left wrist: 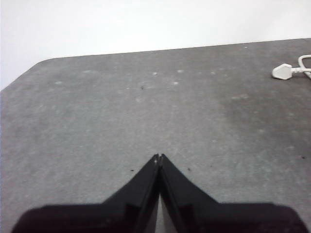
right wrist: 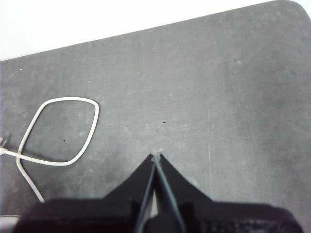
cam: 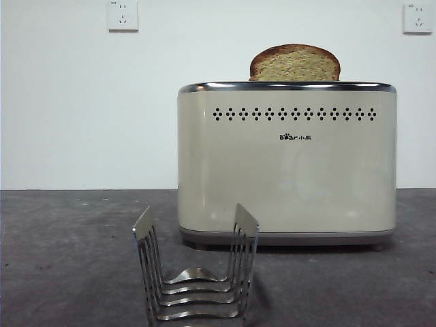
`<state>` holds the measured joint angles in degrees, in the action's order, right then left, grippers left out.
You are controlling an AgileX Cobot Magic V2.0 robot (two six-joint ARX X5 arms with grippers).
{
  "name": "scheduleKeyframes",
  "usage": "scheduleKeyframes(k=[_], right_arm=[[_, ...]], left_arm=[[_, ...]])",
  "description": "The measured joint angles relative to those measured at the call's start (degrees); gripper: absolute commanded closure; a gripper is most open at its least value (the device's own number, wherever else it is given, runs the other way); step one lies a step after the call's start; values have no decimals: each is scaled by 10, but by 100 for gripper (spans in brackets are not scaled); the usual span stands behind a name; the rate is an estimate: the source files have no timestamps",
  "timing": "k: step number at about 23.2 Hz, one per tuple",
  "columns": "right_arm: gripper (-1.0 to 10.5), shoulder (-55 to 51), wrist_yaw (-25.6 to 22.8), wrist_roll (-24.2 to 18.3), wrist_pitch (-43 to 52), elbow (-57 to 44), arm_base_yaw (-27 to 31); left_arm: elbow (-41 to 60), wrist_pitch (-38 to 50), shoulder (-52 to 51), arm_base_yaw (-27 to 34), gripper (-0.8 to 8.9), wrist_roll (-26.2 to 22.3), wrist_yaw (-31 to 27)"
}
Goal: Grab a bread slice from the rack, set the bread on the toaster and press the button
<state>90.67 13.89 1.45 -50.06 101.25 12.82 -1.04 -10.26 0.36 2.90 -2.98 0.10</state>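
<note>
Front view: the slice of bread (cam: 295, 64) stands upright in the toaster (cam: 287, 163), its rounded top above the chrome rim; the rack (cam: 196, 278) sits before the toaster. Left wrist view: the left gripper (left wrist: 158, 157) hangs over grey table (left wrist: 97, 121), jaws pressed together, a white plug (left wrist: 282, 72) far off. Right wrist view: the right gripper (right wrist: 156, 157) likewise closed, apparently empty, near a looped white cord (right wrist: 58, 131).

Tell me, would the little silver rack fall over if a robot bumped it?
Probably. The rack is thin wire, holds nothing and looks light, so it would likely slide or tip. Its shiny metal may slip on the table.
</note>
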Motion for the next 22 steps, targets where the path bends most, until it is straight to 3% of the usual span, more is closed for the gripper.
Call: scheduleKeyframes(k=[12,15,18,22], right_arm=[[946,0,0,0,0,0,0],[946,-9,-37,0,9,-10,-1],[946,-111,-134,0,84,-121,-28],[946,-320,-175,-7,296,-360,-86]], left_arm=[[0,1,12,0,817,0,10],[0,2,17,0,817,0,10],[0,3,24,0,817,0,10],[0,3,33,0,817,0,11]])
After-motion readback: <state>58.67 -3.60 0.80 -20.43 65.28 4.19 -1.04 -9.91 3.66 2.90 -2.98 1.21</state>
